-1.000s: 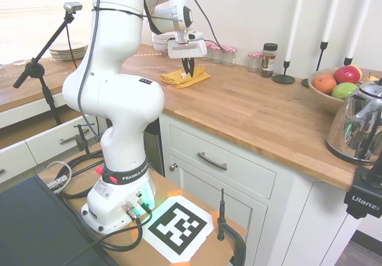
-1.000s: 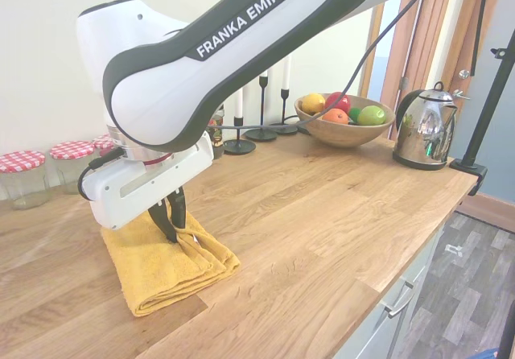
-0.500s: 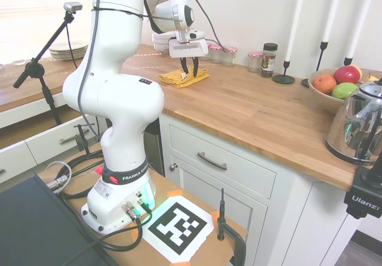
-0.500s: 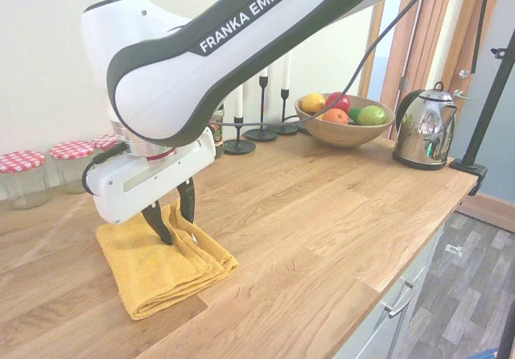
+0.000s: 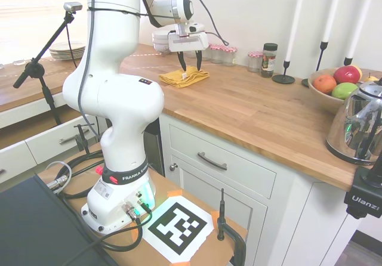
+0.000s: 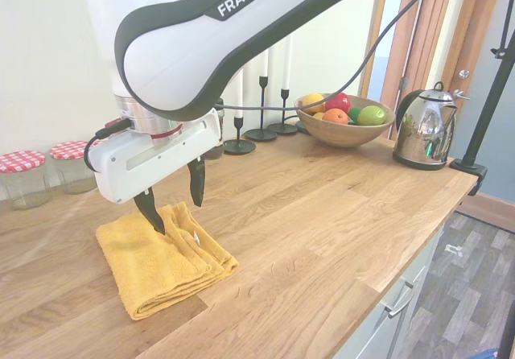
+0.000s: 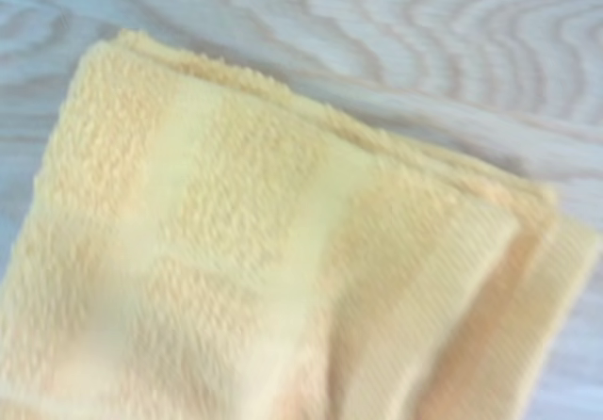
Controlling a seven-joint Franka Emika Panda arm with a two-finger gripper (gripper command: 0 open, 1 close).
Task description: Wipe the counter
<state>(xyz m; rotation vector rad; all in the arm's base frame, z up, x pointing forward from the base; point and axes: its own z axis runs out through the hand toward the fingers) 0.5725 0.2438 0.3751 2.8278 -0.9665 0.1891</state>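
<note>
Long honey-brown wooden counter (image 6: 322, 214), folded yellow towel (image 6: 161, 258) lying flat

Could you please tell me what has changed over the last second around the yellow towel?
The pincer opened, letting go of the towel, and rose; it now hangs open just above the towel. The towel stayed folded in the same spot on the counter. The jars, fruit bowl and kettle did not move.

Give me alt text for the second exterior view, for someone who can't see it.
A white robot arm's open pincer hangs just above a folded yellow towel lying on the wooden counter. Behind stand red-checked-lid jars, candlesticks, a fruit bowl and a shiny kettle.
</note>
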